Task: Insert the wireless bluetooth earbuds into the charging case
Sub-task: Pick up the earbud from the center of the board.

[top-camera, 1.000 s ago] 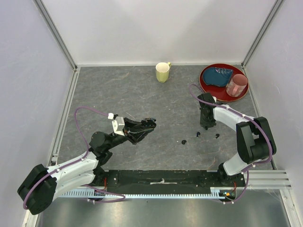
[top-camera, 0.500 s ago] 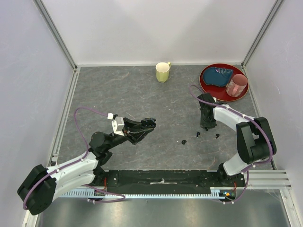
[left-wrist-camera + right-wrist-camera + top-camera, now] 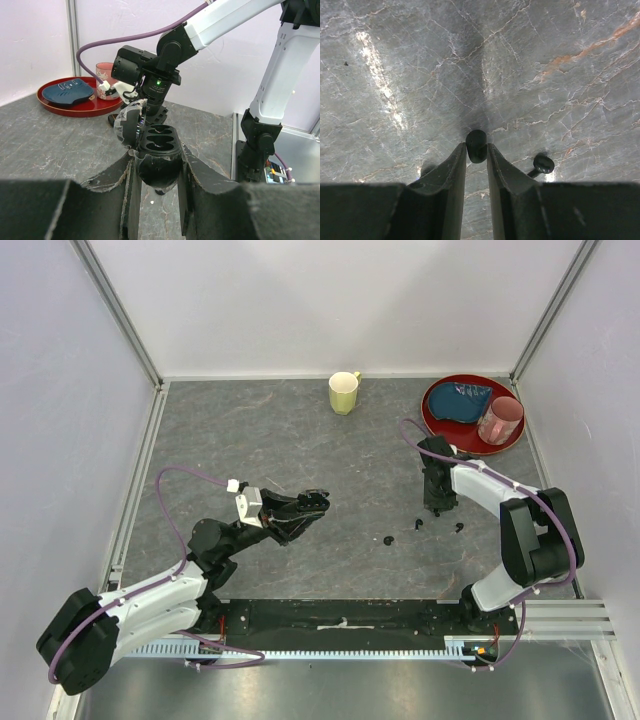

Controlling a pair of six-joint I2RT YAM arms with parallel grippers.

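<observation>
my right gripper [image 3: 476, 150] points down at the table [image 3: 300, 440], and its two fingers are part open around one earbud [image 3: 476, 142], which lies on the table between the tips, not yet gripped. a second earbud [image 3: 543, 164] with a short stem lies on the stone-patterned surface just beside one finger, not touching it. a dark bit [image 3: 426, 170] shows past the other finger, mostly hidden, so i cannot tell what it is.

from above i count three tiny black bits near this gripper, in the right half of the table toward the near edge: a first bit [image 3: 416, 524] and a second bit [image 3: 459, 528] lie on either side of it, and a third bit [image 3: 388, 539] lies farther toward the middle. the earbud between the open fingers is hidden under the gripper in that view.

my left gripper [image 3: 157, 160] is clamped on the one charging case [image 3: 160, 142] and holds it above the table near the middle, well apart from the earbuds. its lid [image 3: 127, 125] is hinged open and two wells face up; both look empty.

at the far edge stands one yellow mug [image 3: 344, 392]. in the far right corner sits one red tray [image 3: 432, 412], which carries one dark blue object [image 3: 466, 400] and one pink cup [image 3: 500, 420].
</observation>
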